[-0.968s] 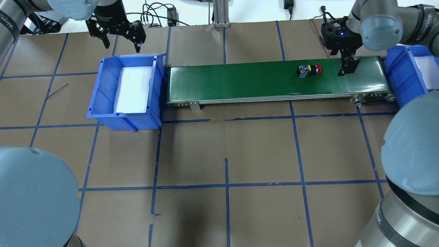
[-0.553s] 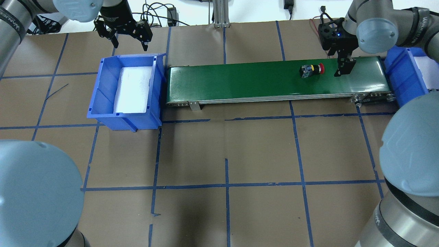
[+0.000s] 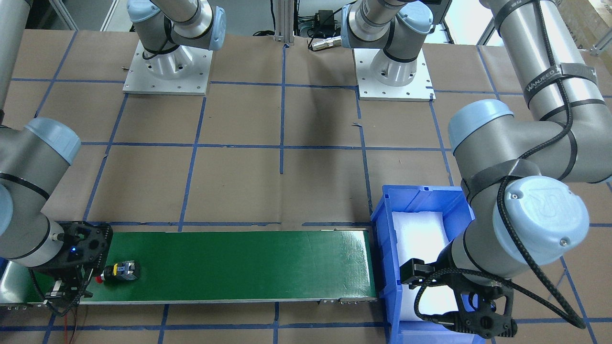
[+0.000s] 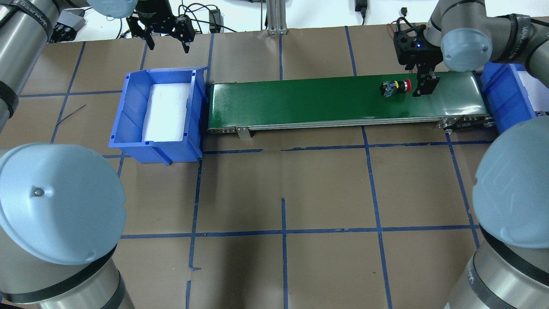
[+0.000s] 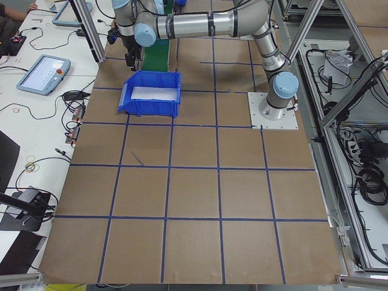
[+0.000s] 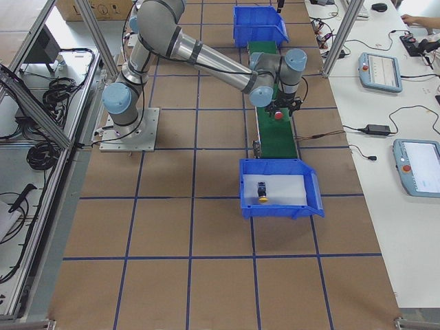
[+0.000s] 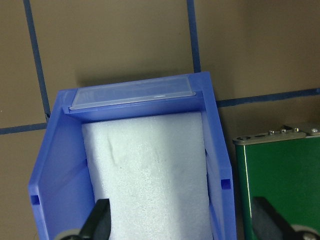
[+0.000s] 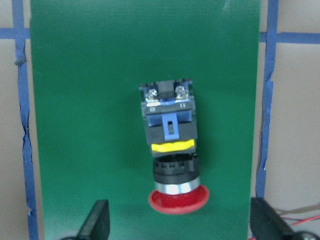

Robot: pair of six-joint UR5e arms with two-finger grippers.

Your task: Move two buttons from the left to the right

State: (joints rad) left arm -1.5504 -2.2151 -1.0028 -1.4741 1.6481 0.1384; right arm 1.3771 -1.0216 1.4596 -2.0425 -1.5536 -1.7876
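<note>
Right gripper [image 4: 422,83]: pointing down over the conveyor belt [image 4: 300,101], jaws wide apart, empty.
Red button [image 4: 396,88]: lying on the belt at that gripper's 9 o'clock in the overhead view, cap towards it.
Left gripper [image 4: 168,39]: raised at the left bin [image 4: 128,116]'s 12 o'clock, spread, empty.
Yellow button [image 6: 262,192]: inside the right bin [image 6: 282,210].

Green conveyor belt [image 4: 300,101]: finely woven, slight sheen, with bare metal side rail [image 4: 343,122]. Red-capped push-button [image 8: 172,147]: smooth plastic cap, shiny metal collar. Blue plastic bin [image 7: 55,175]: smooth, glossy. White foam liner [image 7: 150,170]: matt, grainy. Brown paper table cover [image 4: 326,189]: matt, with blue tape lines [image 4: 283,231].
</note>
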